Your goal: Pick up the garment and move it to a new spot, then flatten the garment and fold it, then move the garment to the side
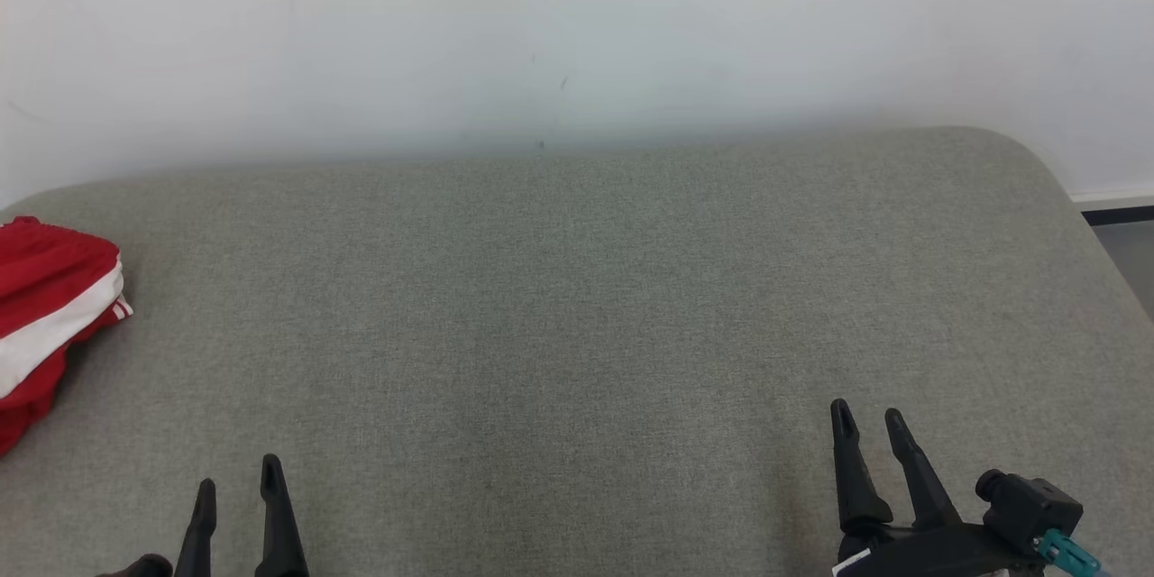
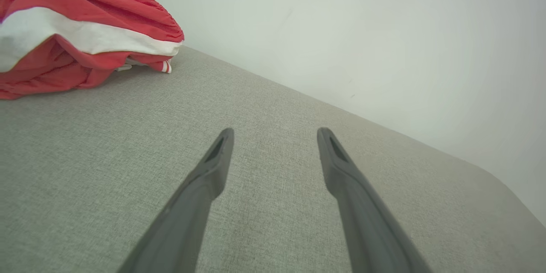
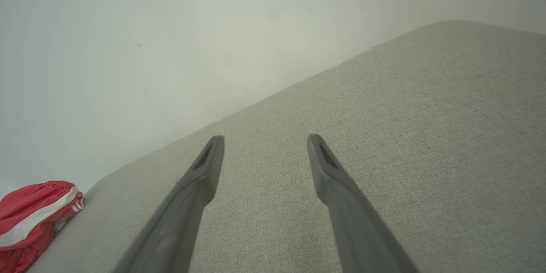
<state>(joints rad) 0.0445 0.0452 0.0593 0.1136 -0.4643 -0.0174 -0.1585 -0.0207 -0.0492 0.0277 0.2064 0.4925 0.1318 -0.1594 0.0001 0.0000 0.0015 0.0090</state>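
Far left on cushion (image 1: 577,288): garment (image 1: 45,306) | well apart from left gripper (image 1: 239,471), spread | right gripper (image 1: 867,408) spread

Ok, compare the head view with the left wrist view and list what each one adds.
Head view adds the right hand, open, and a dark strip at the right. Left wrist view adds the garment's gathered edge up close. Both share the red and white garment, the open left hand, the grey cushion and the white wall.
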